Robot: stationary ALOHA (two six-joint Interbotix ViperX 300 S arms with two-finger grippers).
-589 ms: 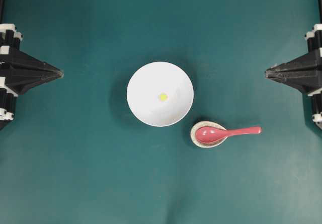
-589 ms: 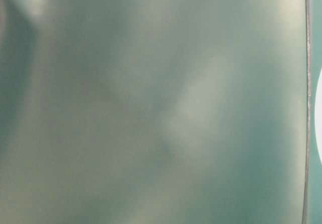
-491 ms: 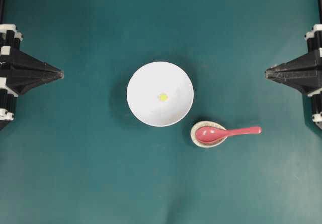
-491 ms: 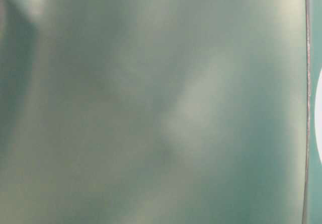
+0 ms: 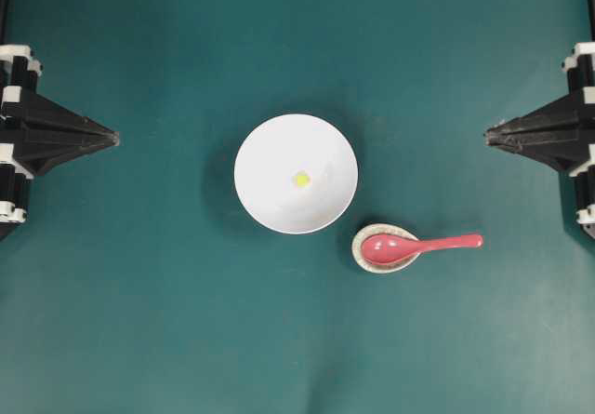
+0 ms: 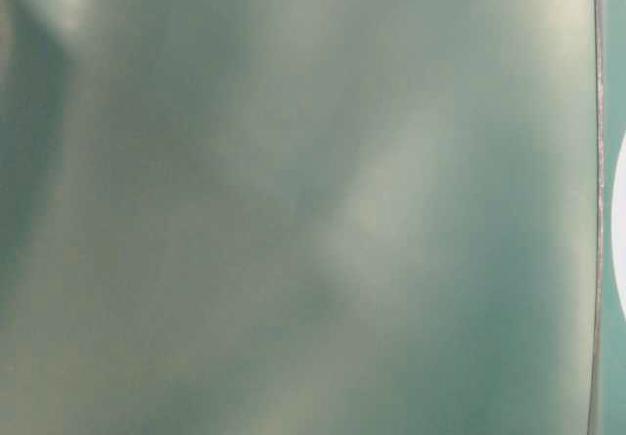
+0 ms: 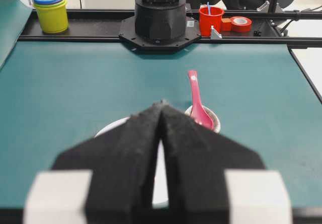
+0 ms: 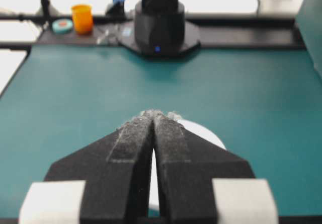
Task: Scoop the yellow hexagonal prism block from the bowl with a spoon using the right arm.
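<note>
Overhead, the teal surface [image 5: 139,321] carries everything, and my right hand [image 5: 490,136] waits at its edge, pinched shut on nothing; the left hand [image 5: 113,138] opposite is shut too. The white bowl [image 5: 270,200] sits well ahead of my right hand. Nearer me, the pink spoon [image 5: 418,244] lies with its scoop in a speckled rest [image 5: 364,260], handle pointing my way. Nothing is started, I judge: next I must open and take that handle. The tiny yellow block [image 5: 301,180] lies at the bowl's middle.

Closed left gripper [image 7: 161,105] hides most of, apparently, the bowl [image 7: 111,127]; spoon [image 7: 197,102] beyond.
</note>
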